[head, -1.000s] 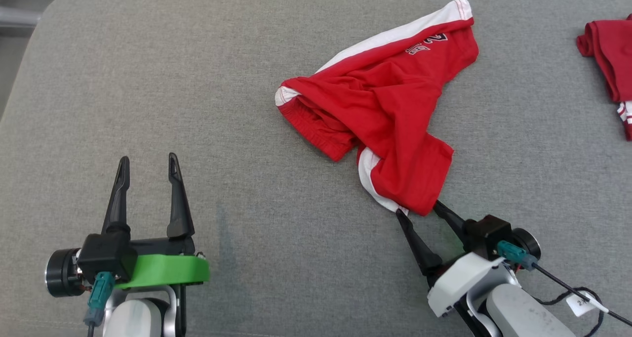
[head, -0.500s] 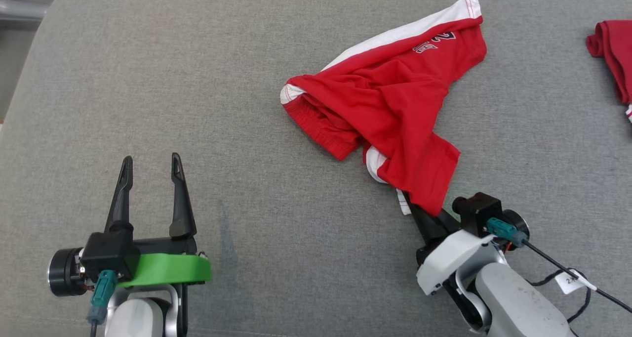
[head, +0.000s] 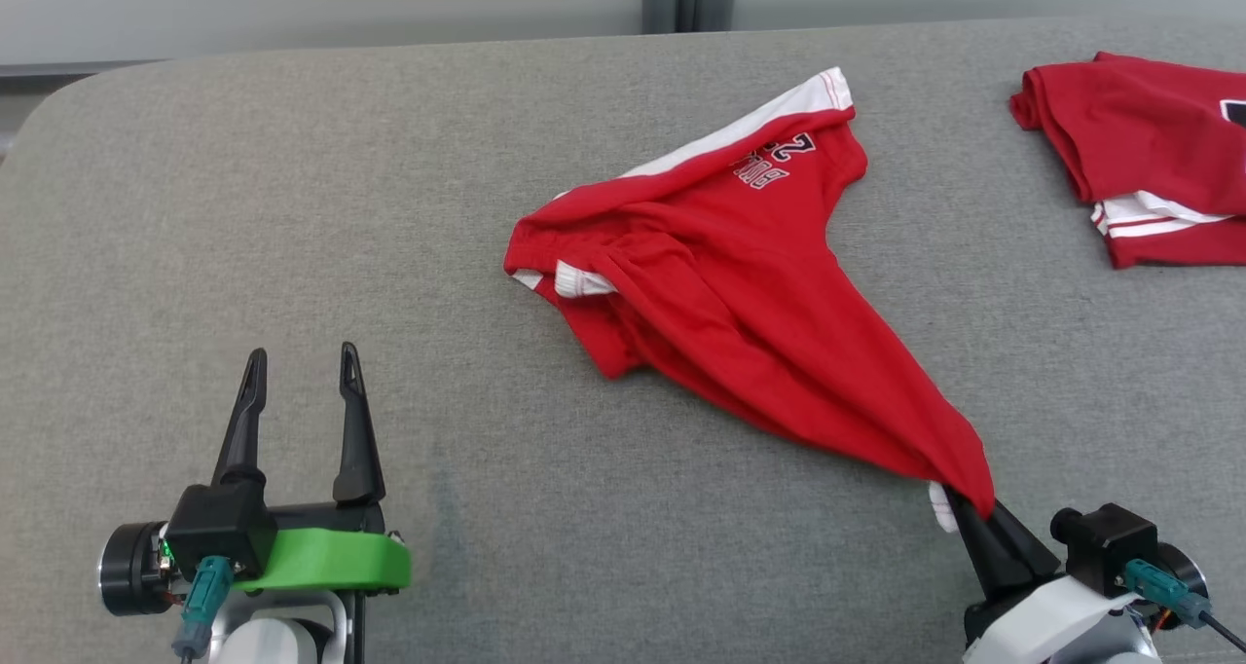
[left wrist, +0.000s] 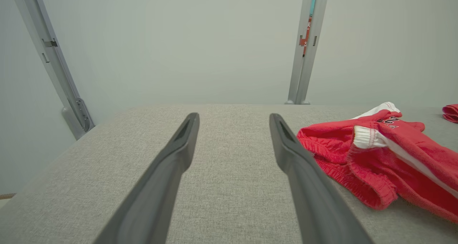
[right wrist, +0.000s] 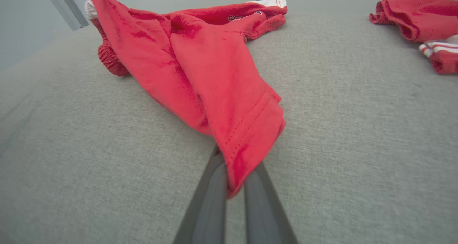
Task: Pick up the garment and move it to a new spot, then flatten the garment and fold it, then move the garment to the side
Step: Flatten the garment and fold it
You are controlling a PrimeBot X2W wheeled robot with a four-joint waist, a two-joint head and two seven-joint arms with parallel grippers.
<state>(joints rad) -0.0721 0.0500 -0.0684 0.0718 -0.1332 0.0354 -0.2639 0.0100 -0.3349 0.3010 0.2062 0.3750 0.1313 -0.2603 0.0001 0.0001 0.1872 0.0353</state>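
One step looks begun: our right gripper (head: 959,508) clamps the garment (head: 740,284) by its near hem; left gripper (head: 302,352) idles, jaws apart; flattening, folding remain.

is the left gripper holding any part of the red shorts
No: the left gripper stands open over the grey cushion, well apart from the red shorts.

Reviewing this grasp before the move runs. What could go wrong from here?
The right gripper is shut on one hem corner of the red shorts; the cloth may slip out.
The shorts lie bunched, with the left gripper open and apart from them; a one-corner pull may twist them.
Another red garment lies at the far right; moving that way could overlap it.
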